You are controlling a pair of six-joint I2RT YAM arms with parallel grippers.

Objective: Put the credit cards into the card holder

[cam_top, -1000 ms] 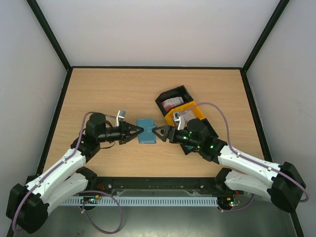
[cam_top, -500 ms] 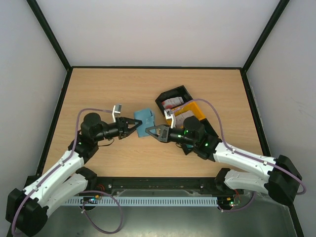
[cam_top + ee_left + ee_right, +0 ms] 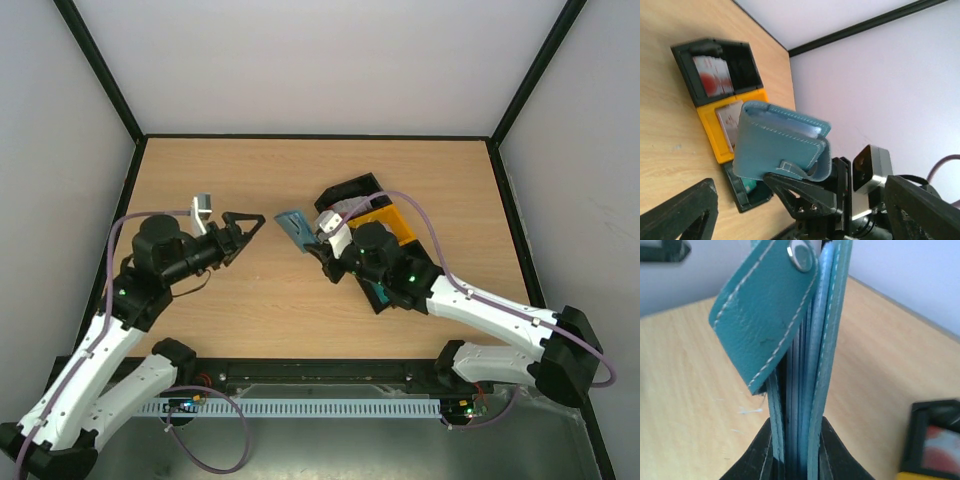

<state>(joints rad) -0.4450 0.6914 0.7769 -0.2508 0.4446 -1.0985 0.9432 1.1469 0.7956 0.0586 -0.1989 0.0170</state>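
Observation:
The teal card holder (image 3: 293, 224) is lifted off the table, folded, its snap tab hanging loose. My right gripper (image 3: 316, 246) is shut on its lower edge; in the right wrist view the card holder (image 3: 810, 340) stands on edge between the black fingers (image 3: 840, 455). My left gripper (image 3: 249, 230) is open and empty, a short way left of the holder. In the left wrist view the card holder (image 3: 777, 147) hangs ahead of the open left gripper (image 3: 800, 184). One credit card (image 3: 712, 77), white with red marks, lies in the black bin; another (image 3: 730, 120) lies in the yellow bin.
A three-bin tray lies right of centre: black bin (image 3: 366, 187), yellow bin (image 3: 392, 224), and a dark-green bin (image 3: 380, 296) mostly under my right arm. Black frame rails (image 3: 320, 136) border the wooden table (image 3: 200, 180).
My left gripper let go of the card holder, opened and drew back to the left. My right gripper shut on the holder and moved it toward the back of the table.

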